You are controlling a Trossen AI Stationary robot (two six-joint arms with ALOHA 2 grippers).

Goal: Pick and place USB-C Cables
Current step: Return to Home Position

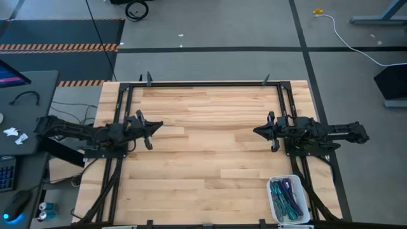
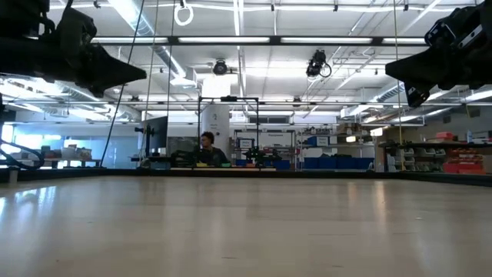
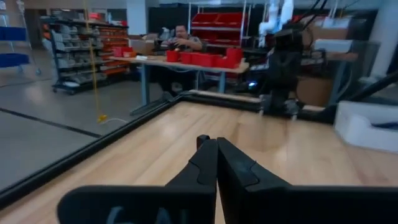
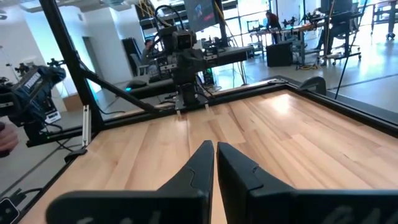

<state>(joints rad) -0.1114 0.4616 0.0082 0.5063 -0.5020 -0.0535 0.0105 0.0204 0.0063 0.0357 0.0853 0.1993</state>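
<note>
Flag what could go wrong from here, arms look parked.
1. The white bin holding the cables sits at the table corner, beside the right arm's frame; a swing of that arm might nudge it off.
2. The left arm's rear reaches out over the side desk; its next move could catch things lying there.
The left gripper and right gripper are both shut and empty.

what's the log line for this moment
left gripper: shut, raised over table | right gripper: shut, raised over table | cables: in bin by right arm
</note>
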